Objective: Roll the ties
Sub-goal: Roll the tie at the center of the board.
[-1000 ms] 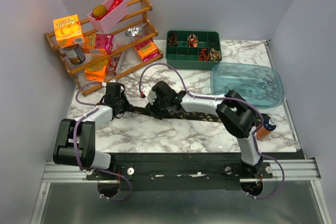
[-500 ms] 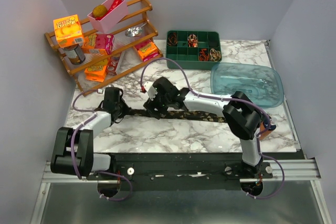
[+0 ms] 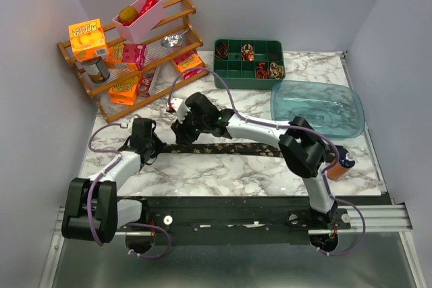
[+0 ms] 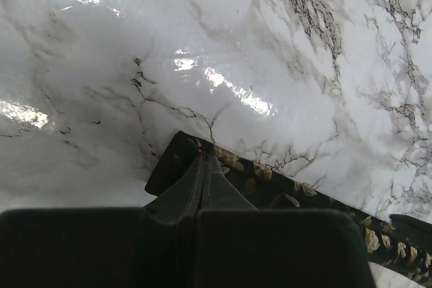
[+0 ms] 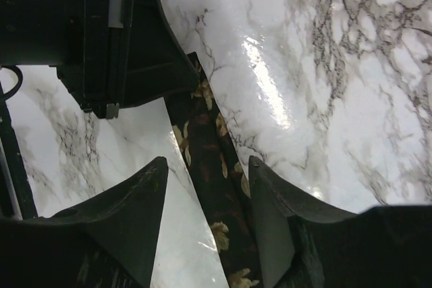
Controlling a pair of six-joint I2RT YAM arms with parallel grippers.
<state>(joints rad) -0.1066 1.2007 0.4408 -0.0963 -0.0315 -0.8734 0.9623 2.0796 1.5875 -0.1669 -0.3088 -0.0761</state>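
The necktie [image 3: 223,148] (dark, with a small tan leaf pattern) was laid flat along the marble bench [image 3: 223,170], just in front of both arms. Its left end was clamped between the left fingers [image 4: 181,192], which were pressed together on the fabric. The right fingers [image 5: 128,217] were held apart, one on each side of the strip, just beside the left arm's tip, and nothing was gripped by them.

Slippage was judged the main risk. Only the very edge of the end appeared to be pinched, so it could be pulled free once a turn was attempted. On the glossy bench the strip could be dragged rather than wound. If the right fingers were closed off-centre, the fabric could be pushed askew and a loose, coned roll produced. A collision between the two arms was also possible, given how near they were.

How much cloth was caught could not be seen, since it was covered by the left fingers themselves. Whether a first fold had been made was unclear. The necktie's right end was hidden under the right forearm. Contact between the right fingers and the bench could not be told.
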